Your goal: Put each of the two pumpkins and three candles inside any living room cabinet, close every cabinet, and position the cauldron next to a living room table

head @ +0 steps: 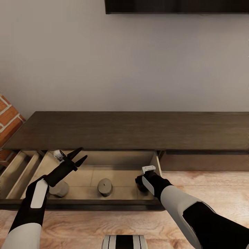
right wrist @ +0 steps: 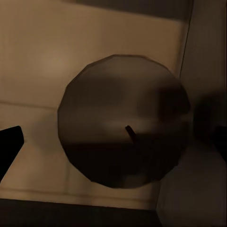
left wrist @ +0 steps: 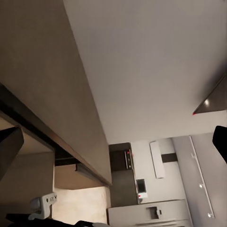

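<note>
The long dark cabinet (head: 131,129) has a wide drawer (head: 86,204) pulled out, lined pale beige. One candle (head: 104,187) stands in the drawer's middle. A second candle (head: 59,189) stands further left, partly behind my left arm. My left gripper (head: 79,156) hovers open above the drawer's left part, holding nothing. My right gripper (head: 142,184) reaches down into the drawer's right corner. In the right wrist view a third candle (right wrist: 125,120) with a short wick sits directly under it. The fingers (right wrist: 9,150) stand spread on either side, clear of that candle.
A second open drawer with dividers (head: 19,171) lies at the far left beside the brick fireplace (head: 8,121). The cabinet's right drawer front (head: 204,162) is shut. A dark screen (head: 176,6) hangs on the wall above. Wooden floor (head: 103,224) lies in front.
</note>
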### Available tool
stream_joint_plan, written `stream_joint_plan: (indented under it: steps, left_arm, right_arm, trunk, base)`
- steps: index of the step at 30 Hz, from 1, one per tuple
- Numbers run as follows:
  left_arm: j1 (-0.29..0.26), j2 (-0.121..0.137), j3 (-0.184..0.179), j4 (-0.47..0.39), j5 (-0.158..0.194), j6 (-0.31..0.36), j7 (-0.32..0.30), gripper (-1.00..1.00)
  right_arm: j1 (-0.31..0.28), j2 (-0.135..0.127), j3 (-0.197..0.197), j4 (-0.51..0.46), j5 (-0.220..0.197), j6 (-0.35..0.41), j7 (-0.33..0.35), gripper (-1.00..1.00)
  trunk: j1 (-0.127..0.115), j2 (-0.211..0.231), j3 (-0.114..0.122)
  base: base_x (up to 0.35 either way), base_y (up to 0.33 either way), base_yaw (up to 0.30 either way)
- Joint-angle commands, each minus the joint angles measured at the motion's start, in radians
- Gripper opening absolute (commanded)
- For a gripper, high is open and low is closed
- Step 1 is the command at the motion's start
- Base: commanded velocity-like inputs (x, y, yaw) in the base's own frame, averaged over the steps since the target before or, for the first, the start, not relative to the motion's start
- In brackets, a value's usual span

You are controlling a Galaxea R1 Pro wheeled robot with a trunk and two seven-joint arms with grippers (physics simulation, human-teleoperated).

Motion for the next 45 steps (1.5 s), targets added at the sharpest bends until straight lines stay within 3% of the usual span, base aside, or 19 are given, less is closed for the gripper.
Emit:
stream_joint_plan:
  steps: [1,17,25,32,35,39,41,45]
  left_arm:
    - [0.000,0.000,0.000,0.000,0.000,0.000,0.000,1.00]
    - [0.000,0.000,0.000,0.000,0.000,0.000,0.000,1.00]
    - [0.000,0.000,-0.005,-0.001,-0.001,-0.001,0.001,1.00]
    - [0.000,0.001,-0.081,-0.011,-0.002,0.000,0.009,1.00]
    - [-0.001,0.002,-0.089,-0.013,-0.002,0.000,0.011,1.00]
    - [-0.001,0.003,-0.090,-0.008,-0.005,0.001,0.014,1.00]
    - [-0.001,0.003,-0.090,-0.007,-0.006,0.002,0.015,1.00]
    - [-0.001,0.003,-0.089,-0.005,-0.009,0.003,0.016,1.00]
  right_arm:
    - [0.000,0.000,0.000,0.000,0.000,0.000,0.000,1.00]
    - [-0.001,0.000,0.001,-0.002,0.001,0.000,0.001,1.00]
    - [-0.003,0.000,0.000,-0.009,0.002,0.030,0.015,1.00]
    - [-0.003,-0.001,0.000,-0.010,0.003,0.042,0.117,1.00]
    - [-0.004,-0.002,0.000,-0.011,0.004,0.053,0.166,1.00]
    - [-0.003,-0.006,-0.001,-0.021,0.006,0.102,0.293,1.00]
    - [-0.004,-0.018,-0.001,-0.027,0.007,0.121,0.358,1.00]
    - [-0.004,-0.060,-0.001,-0.063,0.007,0.130,0.419,1.00]
  trunk:
    - [-0.004,0.007,0.003]
    - [-0.065,0.119,0.053]
    - [-0.077,0.140,0.063]
    - [-0.104,0.189,0.085]
    - [-0.115,0.210,0.094]
    - [-0.130,0.238,0.107]
    - [-0.138,0.252,0.113]
    - [-0.153,0.280,0.125]
  base:
    - [0.000,0.000,0.000]
    - [0.000,0.000,0.000]
    - [0.000,0.000,0.000]
    - [0.000,0.000,0.000]
    - [0.000,0.000,0.000]
    - [0.000,0.000,0.000]
    - [0.000,0.000,0.000]
    - [0.000,0.000,0.000]
